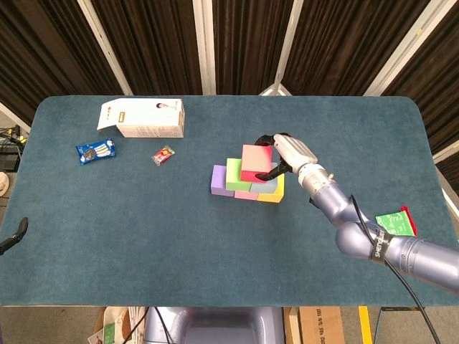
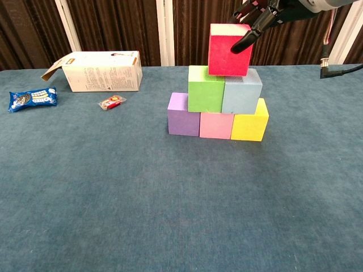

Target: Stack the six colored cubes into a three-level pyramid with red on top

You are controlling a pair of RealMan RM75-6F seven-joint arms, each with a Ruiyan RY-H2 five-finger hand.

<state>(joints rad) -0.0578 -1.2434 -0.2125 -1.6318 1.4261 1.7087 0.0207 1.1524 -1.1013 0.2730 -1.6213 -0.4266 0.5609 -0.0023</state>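
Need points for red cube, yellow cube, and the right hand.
red cube [image 2: 227, 52], chest view, on its front face.
yellow cube [image 2: 248, 127], chest view, on its front face.
right hand [image 1: 289, 152], head view, on the white back of the hand, beside the red cube.

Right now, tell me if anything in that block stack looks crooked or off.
The red block hangs slightly tilted just above the stack, not square with the green block and grey-blue block under it. The right hand holds it. The bottom row looks tidy.
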